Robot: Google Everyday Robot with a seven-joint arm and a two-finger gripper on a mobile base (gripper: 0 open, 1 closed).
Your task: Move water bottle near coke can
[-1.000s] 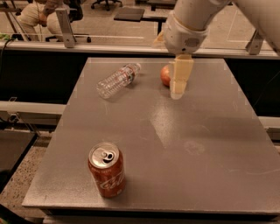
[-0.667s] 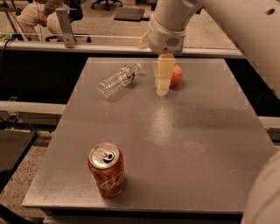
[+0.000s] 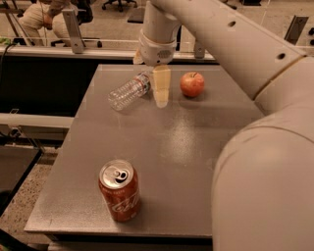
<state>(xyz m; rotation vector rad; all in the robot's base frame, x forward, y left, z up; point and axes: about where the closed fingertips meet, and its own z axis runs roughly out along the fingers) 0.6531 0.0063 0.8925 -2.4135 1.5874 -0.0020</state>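
The water bottle lies on its side at the back left of the grey table, with its capped end pointing to the back right. My gripper hangs from the arm right beside the bottle's capped end, just to its right and a little way above the tabletop. The coke can stands upright near the table's front left edge, far from the bottle.
A red apple sits at the back of the table, just right of the gripper. My arm fills the right side of the view. A railing and a seated person are behind the table.
My gripper has moved left, from beside the apple to beside the bottle's capped end. The apple now shows in full. The bottle and can have not moved.
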